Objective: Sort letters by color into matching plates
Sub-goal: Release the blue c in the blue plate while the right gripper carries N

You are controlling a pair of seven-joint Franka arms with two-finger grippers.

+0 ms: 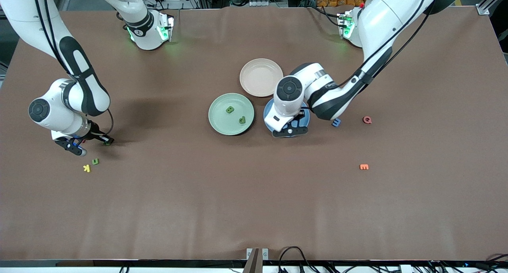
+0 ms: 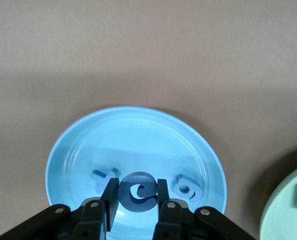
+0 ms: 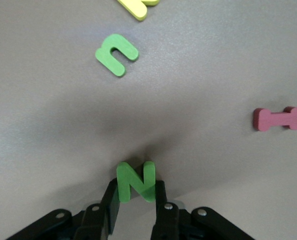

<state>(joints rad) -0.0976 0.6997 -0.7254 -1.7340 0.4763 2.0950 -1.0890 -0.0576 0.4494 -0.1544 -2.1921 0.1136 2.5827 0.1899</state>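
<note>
My right gripper (image 3: 135,186) is shut on a green letter N (image 3: 126,180) down at the table (image 1: 107,143), at the right arm's end. Another green letter (image 3: 116,54) lies close by (image 1: 95,161). My left gripper (image 2: 136,185) is shut on a dark blue letter (image 2: 130,200) just above the blue plate (image 2: 78,145), where two paler blue letters (image 2: 104,176) (image 2: 187,186) lie. In the front view that hand (image 1: 294,124) hides most of the blue plate (image 1: 268,118). The green plate (image 1: 220,124) beside it holds two green letters (image 1: 229,110) (image 1: 242,120). One blue letter (image 1: 336,122) lies on the table.
A beige-pink plate (image 1: 261,77) stands close to both plates, nearer the arm bases. A yellow K (image 1: 86,168) and a pink letter (image 3: 277,119) lie near the right gripper. A red Q (image 1: 367,120) and an orange E (image 1: 364,167) lie toward the left arm's end.
</note>
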